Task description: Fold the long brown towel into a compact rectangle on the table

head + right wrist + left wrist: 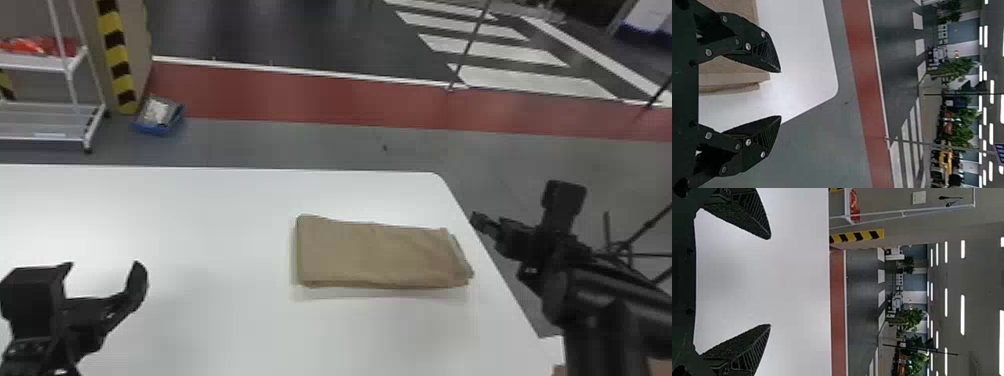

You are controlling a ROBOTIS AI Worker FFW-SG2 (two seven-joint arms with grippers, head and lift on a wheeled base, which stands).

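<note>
My left hand (103,267) was spread wide and my right hand (780,94) about half open; the folded brown towel (375,255), likely light and limp, lay on the right of the desk (200,210), best pinched through its layered right end.

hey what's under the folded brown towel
The brown towel lies on the white table; the patch beneath is covered, so anything else there can't be seen.

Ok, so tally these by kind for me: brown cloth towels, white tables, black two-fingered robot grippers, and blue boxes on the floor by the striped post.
Brown cloth towel: 1
White table: 1
Black two-fingered grippers: 2, the left gripper and the right gripper
Blue box on the floor: 1
Total: 5
</note>
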